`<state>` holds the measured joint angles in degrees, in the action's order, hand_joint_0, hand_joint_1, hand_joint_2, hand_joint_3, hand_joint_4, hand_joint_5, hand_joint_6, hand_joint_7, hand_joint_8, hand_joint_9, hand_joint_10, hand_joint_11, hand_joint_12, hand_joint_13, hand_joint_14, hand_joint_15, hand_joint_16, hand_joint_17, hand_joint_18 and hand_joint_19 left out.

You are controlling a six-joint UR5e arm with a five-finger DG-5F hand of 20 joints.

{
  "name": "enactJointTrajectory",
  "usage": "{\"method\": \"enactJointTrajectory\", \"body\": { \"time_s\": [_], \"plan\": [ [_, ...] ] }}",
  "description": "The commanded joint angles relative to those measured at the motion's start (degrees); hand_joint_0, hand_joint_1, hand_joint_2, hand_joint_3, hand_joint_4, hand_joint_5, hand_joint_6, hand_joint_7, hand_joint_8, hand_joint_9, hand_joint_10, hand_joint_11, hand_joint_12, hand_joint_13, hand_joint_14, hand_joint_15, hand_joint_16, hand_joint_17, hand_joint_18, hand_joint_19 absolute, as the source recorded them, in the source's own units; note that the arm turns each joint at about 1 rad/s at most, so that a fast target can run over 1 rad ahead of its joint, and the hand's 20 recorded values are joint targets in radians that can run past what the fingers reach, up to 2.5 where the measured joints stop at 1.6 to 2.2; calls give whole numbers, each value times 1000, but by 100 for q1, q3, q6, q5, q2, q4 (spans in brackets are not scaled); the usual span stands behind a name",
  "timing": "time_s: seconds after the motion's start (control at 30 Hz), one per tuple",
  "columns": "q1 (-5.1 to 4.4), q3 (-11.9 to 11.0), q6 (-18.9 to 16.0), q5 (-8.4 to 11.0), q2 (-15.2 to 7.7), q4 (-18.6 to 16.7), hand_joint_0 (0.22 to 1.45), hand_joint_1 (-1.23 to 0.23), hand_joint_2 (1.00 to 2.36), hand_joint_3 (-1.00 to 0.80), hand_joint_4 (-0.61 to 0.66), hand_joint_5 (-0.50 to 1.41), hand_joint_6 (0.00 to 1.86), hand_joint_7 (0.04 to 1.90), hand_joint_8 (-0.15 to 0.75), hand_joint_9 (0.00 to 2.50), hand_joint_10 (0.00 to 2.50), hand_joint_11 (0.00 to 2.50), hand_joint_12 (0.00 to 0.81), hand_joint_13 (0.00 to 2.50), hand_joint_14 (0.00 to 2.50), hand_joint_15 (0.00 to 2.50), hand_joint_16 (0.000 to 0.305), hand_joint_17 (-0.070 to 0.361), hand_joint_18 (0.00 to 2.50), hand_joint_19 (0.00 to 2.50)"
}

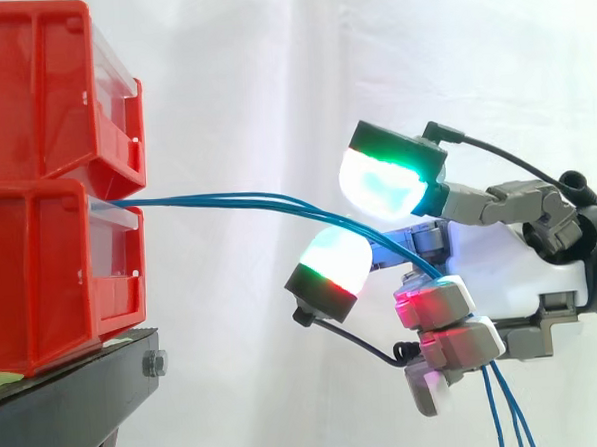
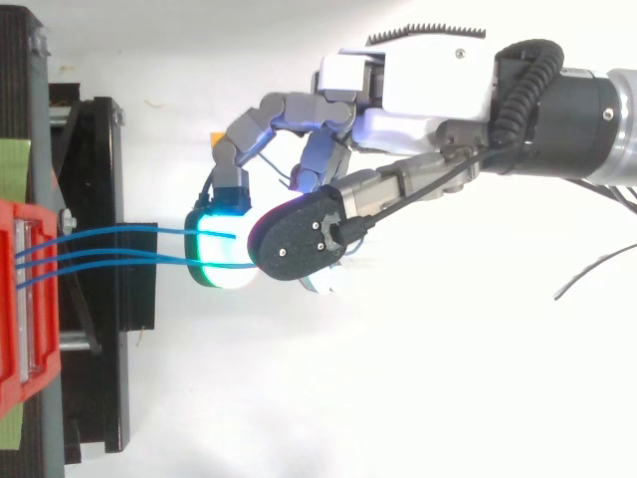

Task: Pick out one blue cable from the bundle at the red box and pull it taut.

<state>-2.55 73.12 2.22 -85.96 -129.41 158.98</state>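
Hand (image 1: pixel 516 262) level from right, fingers (image 1: pixel 438 301) curled round blue cables (image 1: pixel 227 199)

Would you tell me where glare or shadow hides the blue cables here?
Side view: blue cables read clearly against the white curtain. Top view: glare from the glowing pad of the robot hand thins them, then its dark fingertip hides them.

The cables (image 1: pixel 227 198) are blue, the bins (image 1: pixel 39 247) red, the stand (image 1: pixel 58 416) black.
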Motion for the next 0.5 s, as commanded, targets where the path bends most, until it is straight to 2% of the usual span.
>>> {"method": "enactJointTrajectory", "body": {
  "time_s": [0.0, 0.2, 0.3, 0.47],
  "plan": [
    [0, 0, 7, 0, 3, 1, 597, -594, 1014, -303, 48, -126, 886, 894, 301, 1319, 27, 896, 392, 1348, 24, 821, 37, 84, 871, 729],
    [0, 0, 165, 0, 73, 27, 604, -713, 1015, -226, 70, -135, 917, 844, 316, 1288, 25, 886, 418, 1350, 23, 817, 41, 93, 908, 698],
    [0, 0, 244, 0, 91, 89, 616, -752, 1016, -210, 40, -137, 919, 880, 314, 1275, 22, 899, 418, 1348, 23, 812, 41, 93, 912, 697],
    [0, 0, 341, 0, 109, 247, 643, -792, 1016, -232, -6, -149, 941, 827, 303, 1244, 24, 902, 409, 1340, 24, 825, 40, 90, 904, 714]
  ]
}}
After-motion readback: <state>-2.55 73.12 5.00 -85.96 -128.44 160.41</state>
